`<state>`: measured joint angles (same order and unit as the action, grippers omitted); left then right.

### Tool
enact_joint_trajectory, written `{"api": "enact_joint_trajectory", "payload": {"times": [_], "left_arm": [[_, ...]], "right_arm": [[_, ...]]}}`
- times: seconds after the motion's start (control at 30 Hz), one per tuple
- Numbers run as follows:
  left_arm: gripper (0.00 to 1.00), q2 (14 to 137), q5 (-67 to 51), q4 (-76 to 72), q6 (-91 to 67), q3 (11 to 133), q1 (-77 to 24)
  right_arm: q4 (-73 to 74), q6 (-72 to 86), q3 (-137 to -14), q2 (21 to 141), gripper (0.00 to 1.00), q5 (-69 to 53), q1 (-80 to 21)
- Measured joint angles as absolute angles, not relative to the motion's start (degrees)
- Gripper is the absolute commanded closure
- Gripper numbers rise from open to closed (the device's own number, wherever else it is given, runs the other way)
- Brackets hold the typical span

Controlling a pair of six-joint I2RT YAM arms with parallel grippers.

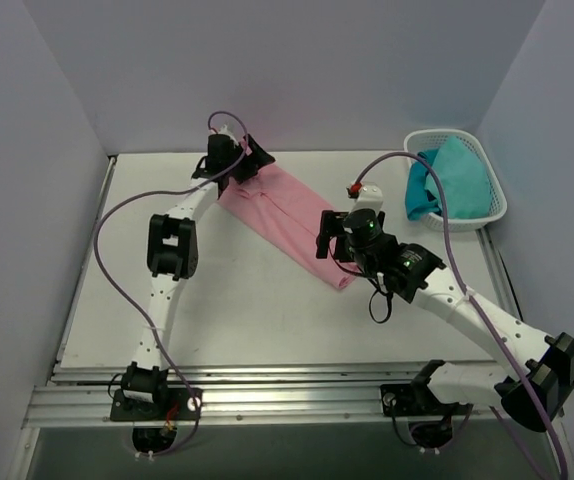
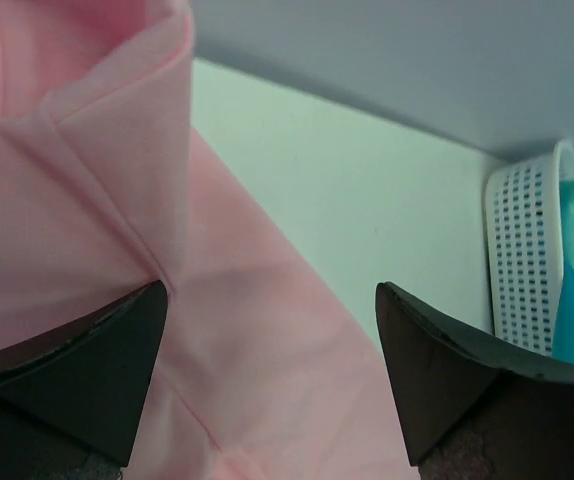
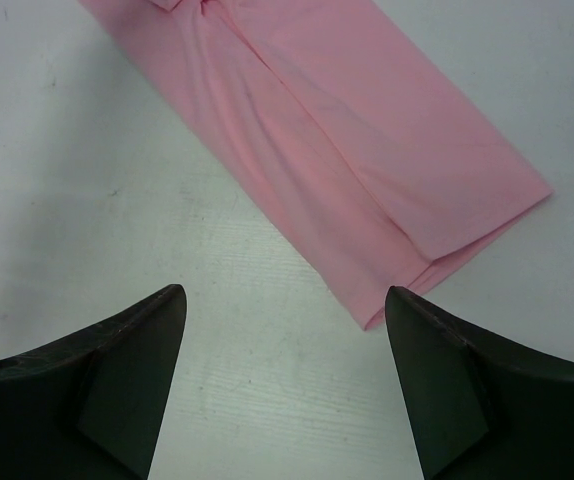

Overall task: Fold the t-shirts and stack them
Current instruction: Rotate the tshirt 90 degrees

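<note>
A light pink t-shirt (image 1: 282, 222) lies folded into a long strip running diagonally across the white table, from the far left to the middle. My left gripper (image 1: 244, 160) is open over the strip's far end; the pink cloth (image 2: 257, 350) fills the space under its jaws. My right gripper (image 1: 329, 235) is open well above the strip's near end; in the right wrist view the folded end (image 3: 407, 200) lies just ahead of the jaws, with bare table between them. No neck label shows.
A white lattice basket (image 1: 430, 137) stands at the far right with teal cloth (image 1: 452, 180) in it; it also shows in the left wrist view (image 2: 527, 260). Grey walls close in the table on three sides.
</note>
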<state>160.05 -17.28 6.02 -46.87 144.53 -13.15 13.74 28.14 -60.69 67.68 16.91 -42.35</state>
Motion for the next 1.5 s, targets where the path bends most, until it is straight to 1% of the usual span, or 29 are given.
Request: {"api": "enact_joint_trajectory", "payload": {"times": [0.13, 0.27, 0.37, 0.4, 0.47, 0.53, 0.6, 0.7, 0.77, 0.9, 0.97, 1.07, 1.3, 1.5], "left_arm": [[0.06, 148.66, -20.43, 1.89, -44.6, 126.23, -14.39], [0.06, 128.95, -17.54, 2.04, -41.5, 108.81, -15.31], [0.06, 109.54, -10.59, 1.02, -39.29, 97.51, -16.29], [0.06, 102.72, -5.32, 0.19, -38.41, 92.14, -17.02], [0.06, 90.3, 0.23, -1.89, -38.11, 86.35, -19.86], [0.06, 80.93, 5.76, -4.99, -38.35, 78.04, -24.05], [0.06, 75.35, 9.98, -7.79, -39.62, 70.43, -28.84], [0.06, 76.6, 16.84, -8.73, -43.97, 60.25, -34.83], [0.05, 82.39, 21.15, -7.86, -47.86, 54.54, -38.92], [0.05, 93.12, 26.65, -3.05, -55.02, 49.93, -47.68], [0.05, 96.42, 28.36, -3.36, -58.57, 50.0, -52.21], [0.05, 99.5, 29.17, -4.89, -62.37, 51.81, -55.59], [0.04, 111.9, 29.63, -10.11, -67.99, 63.46, -59.35], [0.0, 118.67, 28.95, -15.99, -72.25, 69.78, -61.25]], "right_arm": [[12.82, 28.18, -58.87, 67.48, 0.24, 16.19, -42.28], [11.86, 28.25, -56.93, 66.85, 0.24, 15.22, -42.3], [11.16, 28.29, -56.34, 66.17, 0.24, 14.85, -42.3], [10.87, 28.29, -56.23, 65.93, 0.24, 14.76, -42.3], [10.41, 28.27, -56.1, 65.21, 0.24, 14.68, -42.3], [10.22, 28.25, -56.01, 64.47, 0.24, 14.59, -42.28], [10.09, 28.23, -56.01, 63.88, 0.24, 14.59, -42.28], [10.13, 28.23, -56.01, 63.37, 0.24, 14.61, -42.26], [10.28, 28.23, -56.01, 63.02, 0.24, 14.66, -42.17], [10.94, 28.25, -56.01, 61.65, 0.23, 15.07, -42.02], [11.29, 28.25, -56.01, 60.71, 0.23, 15.53, -42.02], [11.88, 28.25, -56.01, 59.51, 0.23, 16.21, -41.95], [13.28, 28.23, -56.01, 58.04, 0.23, 17.54, -41.54], [14.66, 28.12, -56.01, 57.08, 0.23, 18.55, -40.93]]}}
